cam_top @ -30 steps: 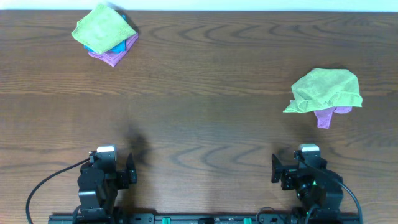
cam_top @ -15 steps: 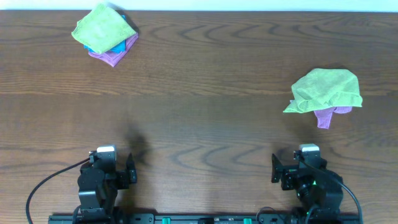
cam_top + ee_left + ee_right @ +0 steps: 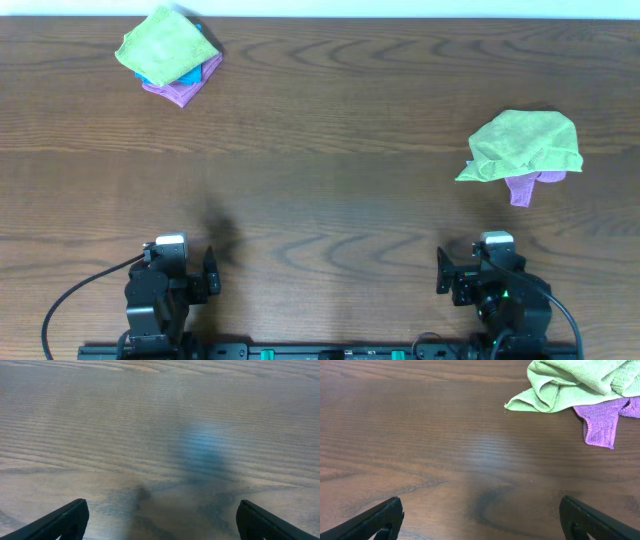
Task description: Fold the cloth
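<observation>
A crumpled green cloth lies at the right of the table on top of a purple cloth; both show in the right wrist view, the green cloth and the purple cloth at the top right. My right gripper is open and empty, near the front edge, well short of the cloths. My left gripper is open and empty over bare wood at the front left. Both arms sit at the near edge.
A stack of folded cloths, green on blue and purple, lies at the far left corner. The wooden table spans the whole view.
</observation>
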You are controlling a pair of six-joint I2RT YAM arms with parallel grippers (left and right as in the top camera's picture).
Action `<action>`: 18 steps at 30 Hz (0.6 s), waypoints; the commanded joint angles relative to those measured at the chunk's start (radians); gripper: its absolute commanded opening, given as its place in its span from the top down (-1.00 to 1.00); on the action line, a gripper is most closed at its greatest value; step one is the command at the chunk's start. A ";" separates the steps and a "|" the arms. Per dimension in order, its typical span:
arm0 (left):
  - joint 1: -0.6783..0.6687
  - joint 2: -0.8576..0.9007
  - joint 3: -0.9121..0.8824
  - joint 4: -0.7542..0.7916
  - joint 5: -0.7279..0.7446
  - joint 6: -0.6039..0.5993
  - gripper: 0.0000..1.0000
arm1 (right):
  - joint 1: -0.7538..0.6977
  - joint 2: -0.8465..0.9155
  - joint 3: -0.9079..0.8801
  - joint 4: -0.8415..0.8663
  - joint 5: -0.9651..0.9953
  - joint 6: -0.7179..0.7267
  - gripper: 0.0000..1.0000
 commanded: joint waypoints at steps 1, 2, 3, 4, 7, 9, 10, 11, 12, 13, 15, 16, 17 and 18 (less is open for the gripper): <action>0.007 -0.010 -0.011 -0.003 -0.015 -0.007 -0.90 | 0.008 -0.011 -0.013 0.002 0.002 0.017 -0.99; 0.007 -0.010 -0.011 -0.003 -0.015 -0.007 -0.90 | 0.008 -0.011 -0.013 0.002 0.002 0.017 -0.98; 0.007 -0.010 -0.011 -0.003 -0.015 -0.007 -0.91 | 0.008 -0.011 -0.013 0.002 0.002 0.017 -0.99; 0.007 -0.010 -0.011 -0.003 -0.015 -0.007 -0.90 | 0.008 -0.011 -0.013 0.003 0.002 0.017 -0.99; 0.007 -0.010 -0.011 -0.003 -0.015 -0.007 -0.90 | 0.006 -0.010 -0.008 0.016 0.008 0.053 -0.99; 0.007 -0.010 -0.011 -0.003 -0.015 -0.007 -0.90 | -0.001 0.003 0.013 0.015 0.011 0.084 -0.99; 0.007 -0.010 -0.011 -0.003 -0.015 -0.007 -0.91 | -0.010 0.024 0.036 0.015 0.022 0.108 -0.99; 0.007 -0.010 -0.011 -0.003 -0.015 -0.007 -0.90 | -0.020 0.051 0.062 0.014 0.040 0.136 -0.98; 0.007 -0.010 -0.011 -0.003 -0.015 -0.007 -0.91 | -0.034 0.087 0.095 0.014 0.052 0.156 -0.98; 0.007 -0.010 -0.011 -0.003 -0.015 -0.007 -0.90 | -0.049 0.135 0.135 0.011 0.060 0.172 -0.99; 0.007 -0.010 -0.011 -0.003 -0.015 -0.007 -0.90 | -0.088 0.258 0.235 0.003 0.063 0.175 -0.99; 0.007 -0.010 -0.011 -0.003 -0.015 -0.007 -0.90 | -0.110 0.323 0.290 -0.005 0.062 0.179 -0.99; 0.007 -0.010 -0.011 -0.003 -0.015 -0.007 -0.90 | -0.132 0.390 0.348 -0.019 0.062 0.187 -0.99; 0.007 -0.010 -0.011 -0.003 -0.015 -0.007 -0.90 | -0.150 0.447 0.400 -0.032 0.062 0.193 -0.99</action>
